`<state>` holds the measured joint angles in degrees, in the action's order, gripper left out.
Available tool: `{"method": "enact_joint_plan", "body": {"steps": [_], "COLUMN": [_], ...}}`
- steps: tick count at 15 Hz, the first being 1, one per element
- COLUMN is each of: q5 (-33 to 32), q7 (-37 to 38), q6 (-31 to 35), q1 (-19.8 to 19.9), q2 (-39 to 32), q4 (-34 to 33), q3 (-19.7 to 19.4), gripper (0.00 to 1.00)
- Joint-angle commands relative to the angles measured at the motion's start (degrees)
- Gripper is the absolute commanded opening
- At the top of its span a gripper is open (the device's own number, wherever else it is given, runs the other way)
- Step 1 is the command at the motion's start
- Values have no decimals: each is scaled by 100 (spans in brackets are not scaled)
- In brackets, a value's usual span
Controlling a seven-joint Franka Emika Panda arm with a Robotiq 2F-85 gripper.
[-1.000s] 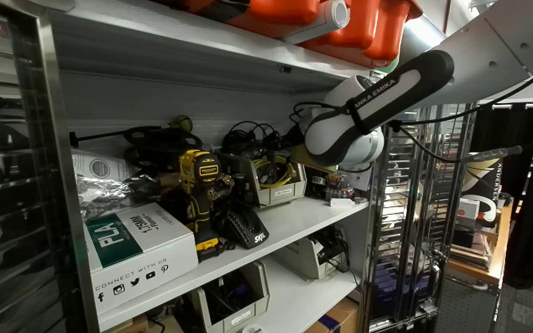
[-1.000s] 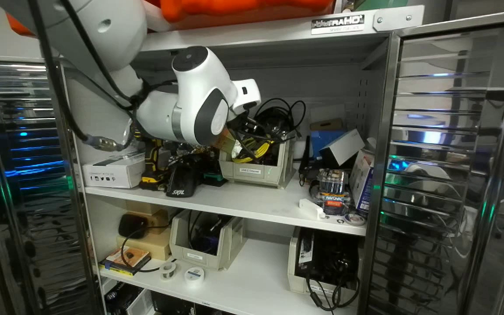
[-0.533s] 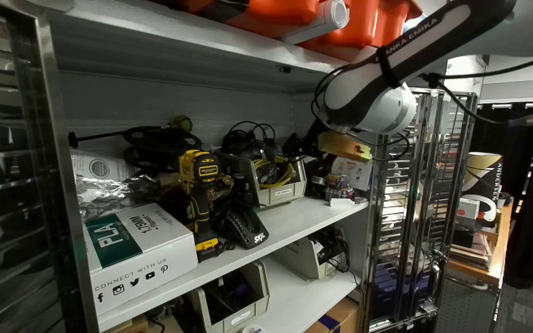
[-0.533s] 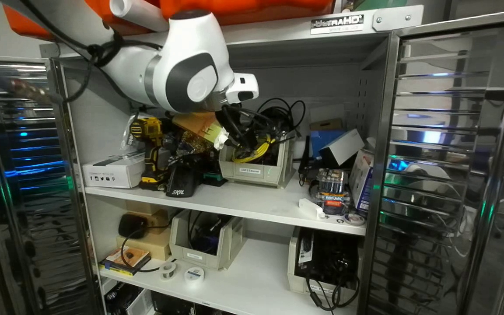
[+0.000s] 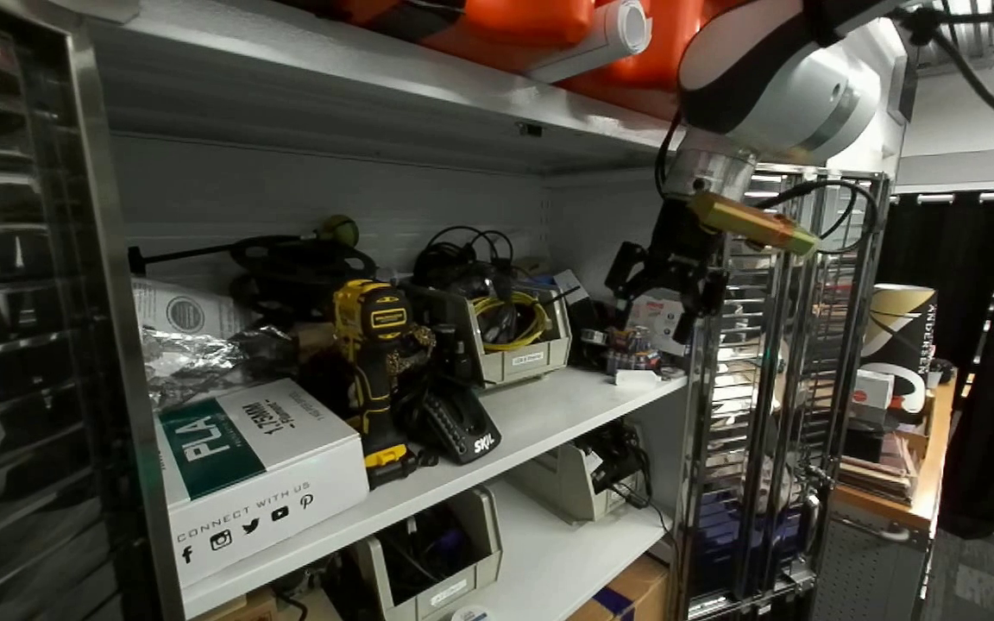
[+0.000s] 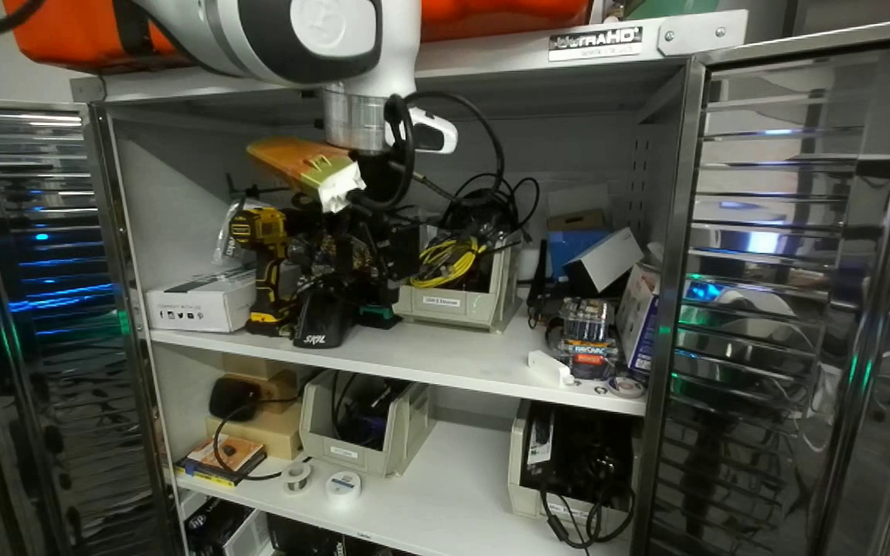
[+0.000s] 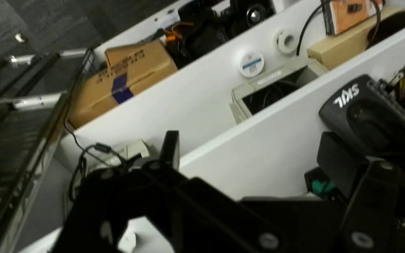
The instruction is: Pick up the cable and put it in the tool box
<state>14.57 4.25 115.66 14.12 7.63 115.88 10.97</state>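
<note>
Where the arm [image 5: 795,103] ends, the jaws point downward, unclenched and well apart in the wrist view. In both exterior views, the yellow cable [image 6: 453,265] lies looped in the bin [image 6: 467,311], apart from the jaws, with black cables [image 6: 484,205] near it. The drill [image 5: 371,366] stands upright between the box [image 5: 281,483] and the SKIL unit [image 5: 459,423].

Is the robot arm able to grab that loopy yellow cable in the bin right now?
Probably yes: the tool is open, and the yellow cable lies near the open front of the bin. Black cables loop close by, though, so it might snag.
</note>
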Motion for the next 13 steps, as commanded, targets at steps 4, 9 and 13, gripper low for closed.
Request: {"method": "enact_joint_plan", "body": {"steps": [4,9,13], "q5": [-205,-151,-147], "q7": [-21,-173,-297], "q6": [-3093,-4237,-4652], "q1": [-734,-809,-830], "q2": [449,519,553], "q4": [-458,-410,-409], "q3": [-1011,-1183,-1240], "gripper": [100,100,100]}}
